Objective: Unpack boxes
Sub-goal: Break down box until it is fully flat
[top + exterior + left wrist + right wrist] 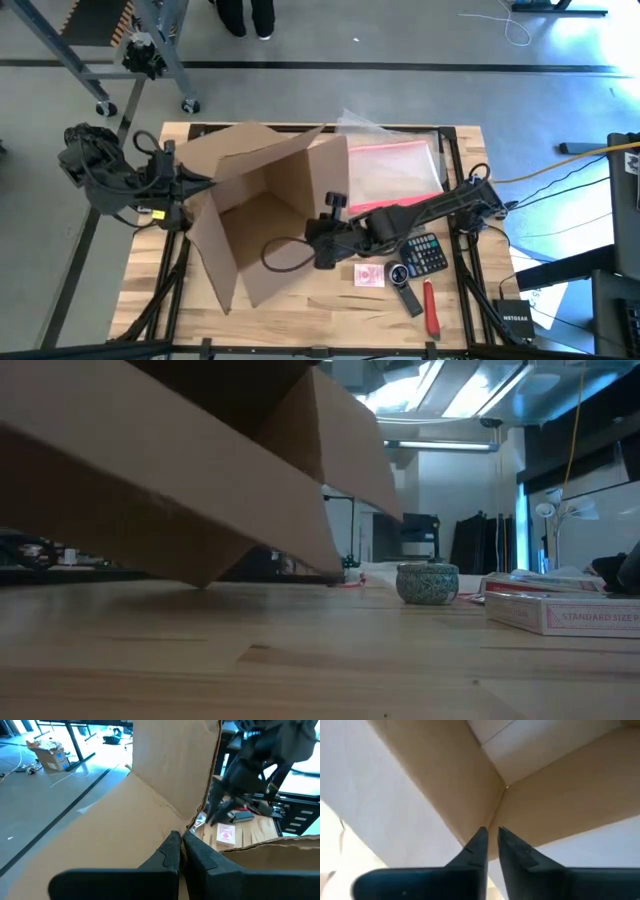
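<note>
The brown cardboard box (262, 200) is tipped up with its opening toward the table's near right. In the low view only its low corner (200, 582) meets the tabletop. My left gripper (181, 842) is at the box's left side, shut on a cardboard edge. My right gripper (491, 832) reaches into the opening from the right (326, 218). Its fingers are almost together with nothing between them, and they point at an inner corner (504, 787) of the box. Whether they touch the cardboard, I cannot tell. My left gripper pinches a thin cardboard edge (190, 826) of the box between its two fingers, coming level from the table's left. The box leans up to that hold, its left part raised off the table.
A clear pouch with a pink-red edge (395, 165) lies behind the box at the far right. Near the right front lie a red card pack (368, 275), a round tin (400, 272), a calculator (425, 255), a black remote (406, 298) and a red-handled tool (432, 310).
</note>
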Controlling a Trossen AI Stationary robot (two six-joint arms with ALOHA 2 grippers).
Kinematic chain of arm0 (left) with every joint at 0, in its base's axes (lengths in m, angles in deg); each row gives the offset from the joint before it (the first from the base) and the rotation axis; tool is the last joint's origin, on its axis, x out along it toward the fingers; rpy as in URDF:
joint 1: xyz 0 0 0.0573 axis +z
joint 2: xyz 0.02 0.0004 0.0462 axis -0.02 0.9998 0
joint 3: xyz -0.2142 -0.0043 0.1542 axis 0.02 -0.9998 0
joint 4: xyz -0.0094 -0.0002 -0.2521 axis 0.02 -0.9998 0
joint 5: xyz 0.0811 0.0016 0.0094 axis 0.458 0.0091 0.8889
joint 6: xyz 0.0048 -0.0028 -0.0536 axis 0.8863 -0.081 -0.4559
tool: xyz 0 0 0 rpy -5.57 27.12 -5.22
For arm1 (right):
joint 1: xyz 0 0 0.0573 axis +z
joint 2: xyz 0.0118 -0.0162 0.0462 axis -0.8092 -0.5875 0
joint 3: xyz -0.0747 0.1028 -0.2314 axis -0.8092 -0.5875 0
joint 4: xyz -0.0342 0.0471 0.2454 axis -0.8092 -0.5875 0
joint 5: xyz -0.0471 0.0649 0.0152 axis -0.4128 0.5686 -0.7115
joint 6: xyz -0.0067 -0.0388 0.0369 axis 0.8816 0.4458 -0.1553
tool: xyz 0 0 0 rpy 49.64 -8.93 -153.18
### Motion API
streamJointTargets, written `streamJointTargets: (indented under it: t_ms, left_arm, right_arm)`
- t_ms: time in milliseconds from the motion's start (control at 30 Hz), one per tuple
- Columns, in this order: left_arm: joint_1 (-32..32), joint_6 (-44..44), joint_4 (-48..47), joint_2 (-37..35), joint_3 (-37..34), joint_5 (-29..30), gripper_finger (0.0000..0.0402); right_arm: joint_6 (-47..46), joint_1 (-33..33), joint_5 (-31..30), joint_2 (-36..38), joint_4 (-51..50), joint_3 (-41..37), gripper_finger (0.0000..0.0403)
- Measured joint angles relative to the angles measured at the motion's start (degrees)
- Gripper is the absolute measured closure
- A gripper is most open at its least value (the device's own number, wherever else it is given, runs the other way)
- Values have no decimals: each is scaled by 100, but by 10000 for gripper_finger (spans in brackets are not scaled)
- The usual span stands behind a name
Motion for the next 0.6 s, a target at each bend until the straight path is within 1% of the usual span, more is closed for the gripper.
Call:
streamJointTargets:
  t_ms: [133,267,300,400,500,600]
  left_arm:
    - [0,61,145,-56,0,-5,401]
    - [0,153,270,-181,0,-85,401]
    - [0,153,273,-227,0,-113,401]
    - [1,155,271,-366,0,-133,401]
    - [4,153,265,-499,0,-136,401]
    - [4,148,265,-608,0,-144,401]
  right_arm:
    - [-163,7,378,0,-308,0,300]
    - [-597,113,394,-2,-1066,0,253]
    - [-615,163,282,-2,-1228,0,245]
    - [-648,364,-56,-3,-1354,-110,232]
    - [-661,576,-382,-20,-1337,-247,232]
    - [-924,759,-682,-16,-1331,-460,235]
